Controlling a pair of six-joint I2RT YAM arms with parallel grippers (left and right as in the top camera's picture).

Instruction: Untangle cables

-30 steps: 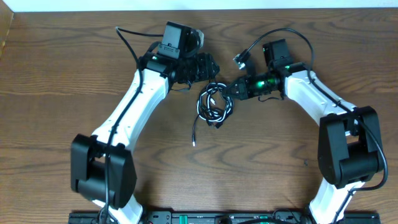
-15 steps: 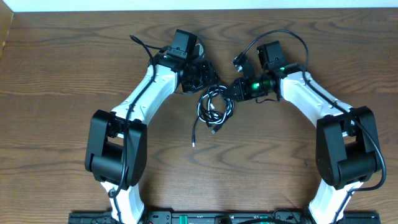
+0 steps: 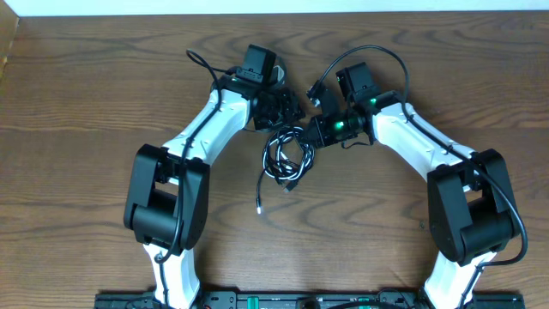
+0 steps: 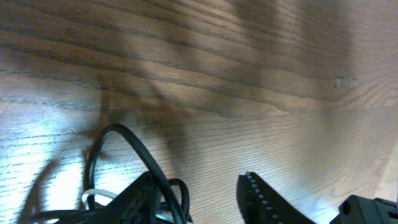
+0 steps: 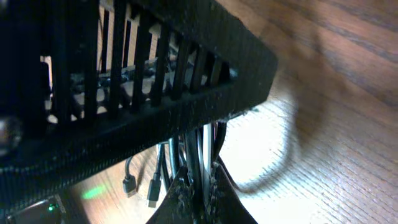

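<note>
Cables [image 3: 283, 160] in right gripper [image 5: 194, 188]; table [image 3: 86, 129] beneath

No legible text, label, brand, number or sign in any view; only a faint pale mark [image 4: 345, 81] on the counter [image 4: 261, 68], at about 2 o'clock in the left wrist view, too blurred to read.

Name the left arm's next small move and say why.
Likely shift the left end effector sideways onto the black loop and close. Its jaws stand open with the loop beside one finger, while the right end effector is shut on the cables.
</note>
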